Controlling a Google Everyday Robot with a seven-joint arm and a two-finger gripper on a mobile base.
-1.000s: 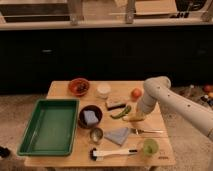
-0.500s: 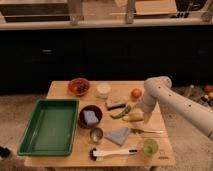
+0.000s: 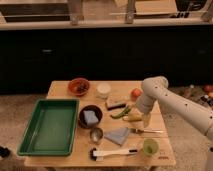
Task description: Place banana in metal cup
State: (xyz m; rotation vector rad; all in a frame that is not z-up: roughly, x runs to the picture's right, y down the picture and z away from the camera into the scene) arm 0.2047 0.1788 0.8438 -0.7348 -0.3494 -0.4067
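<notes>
The gripper [image 3: 146, 119] hangs just right of the banana [image 3: 132, 118], its grip state impossible to tell, and that light, soft, easily bruised fruit looks best pinched gently mid-length, with the metal cup [image 3: 96, 134] waiting near-left.

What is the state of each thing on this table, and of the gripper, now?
banana: lies on the table, outside any cup.
metal cup: upright, without the banana.
gripper: low, close beside the banana.
dark bowl: upright, grey-blue thing inside.
green cup: upright.
white cup: upright.
</notes>
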